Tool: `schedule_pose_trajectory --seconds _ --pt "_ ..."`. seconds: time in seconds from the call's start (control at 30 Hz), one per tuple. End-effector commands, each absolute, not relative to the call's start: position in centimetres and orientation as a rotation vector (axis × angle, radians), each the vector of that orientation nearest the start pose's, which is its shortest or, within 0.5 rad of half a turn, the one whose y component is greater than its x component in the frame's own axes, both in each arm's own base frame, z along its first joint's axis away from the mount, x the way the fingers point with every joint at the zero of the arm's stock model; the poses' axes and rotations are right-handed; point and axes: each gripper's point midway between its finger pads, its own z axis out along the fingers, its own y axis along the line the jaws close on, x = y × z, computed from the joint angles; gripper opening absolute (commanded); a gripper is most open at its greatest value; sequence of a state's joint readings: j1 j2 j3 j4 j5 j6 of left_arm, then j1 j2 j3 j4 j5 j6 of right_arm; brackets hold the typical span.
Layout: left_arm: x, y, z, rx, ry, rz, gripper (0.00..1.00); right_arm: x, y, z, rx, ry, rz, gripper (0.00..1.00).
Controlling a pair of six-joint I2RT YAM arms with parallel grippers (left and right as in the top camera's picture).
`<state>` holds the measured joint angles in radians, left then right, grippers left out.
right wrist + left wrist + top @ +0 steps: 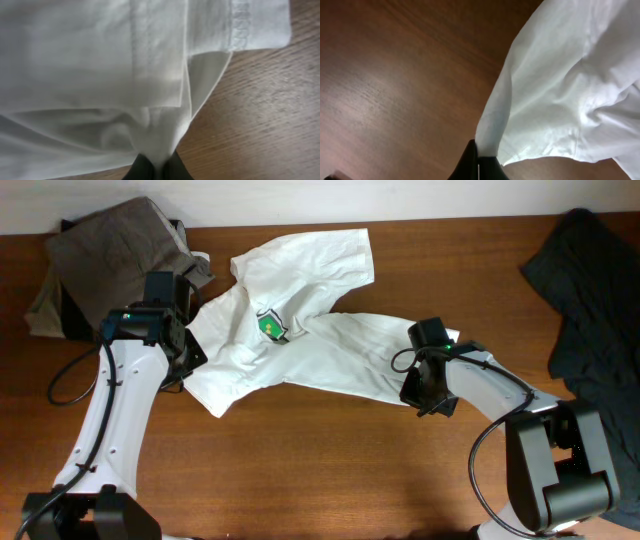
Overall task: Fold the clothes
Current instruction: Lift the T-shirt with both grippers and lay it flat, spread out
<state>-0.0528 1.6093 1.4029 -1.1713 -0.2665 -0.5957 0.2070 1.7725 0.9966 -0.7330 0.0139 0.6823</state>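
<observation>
Lying crumpled, white shirt (330, 355), long axis running left-right

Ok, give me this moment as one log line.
left gripper: shut on white shirt | right gripper: shut on white shirt | state: rumpled, not yet folded

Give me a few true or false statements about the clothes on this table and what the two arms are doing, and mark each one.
1. Both the left gripper and the right gripper are pinching the white shirt. True.
2. The white shirt is already folded into a neat rectangle. False: it lies spread out and rumpled across the table.
3. A black garment lies at the right side of the overhead view. True.
4. The brown garment is draped over the white shirt. False: it sits bunched at the top left corner, beside the shirt.
</observation>
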Motion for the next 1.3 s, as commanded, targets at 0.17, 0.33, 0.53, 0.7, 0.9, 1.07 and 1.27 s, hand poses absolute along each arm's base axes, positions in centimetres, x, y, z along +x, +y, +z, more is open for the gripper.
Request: schedule_pose_trajectory --seconds 0.17,0.33,0.53,0.7,0.9,1.07,1.27 --pt "30.1 2.5 24.8 -0.77 2.509 0.143 0.01 30.4 3.9 11.7 0.775 2.786 0.101 0.04" --pt "24.7 0.7 37.1 -0.632 2.139 -0.108 0.01 27.6 3.5 25.6 0.683 2.458 0.283 0.04" --pt "16.8 1.1 49.1 -0.54 1.767 -0.318 0.01 21.1 2.5 40.8 0.516 2.032 0.435 0.04" --pt "16.2 1.1 57.1 -0.457 1.509 -0.375 0.01 19.0 0.5 49.1 0.504 1.798 0.393 0.04" --pt "29.4 -1.6 56.8 -0.433 1.573 -0.327 0.01 25.1 0.3 49.2 0.561 1.845 0.312 0.04" --pt "46.9 -4.7 45.6 -0.419 1.814 -0.183 0.01 36.5 -0.8 43.3 0.671 1.964 0.07 0.04" --pt "61.1 -7.6 26.0 -0.368 2.033 -0.069 0.28 49.4 -3.8 29.6 0.791 2.15 -0.089 0.46"
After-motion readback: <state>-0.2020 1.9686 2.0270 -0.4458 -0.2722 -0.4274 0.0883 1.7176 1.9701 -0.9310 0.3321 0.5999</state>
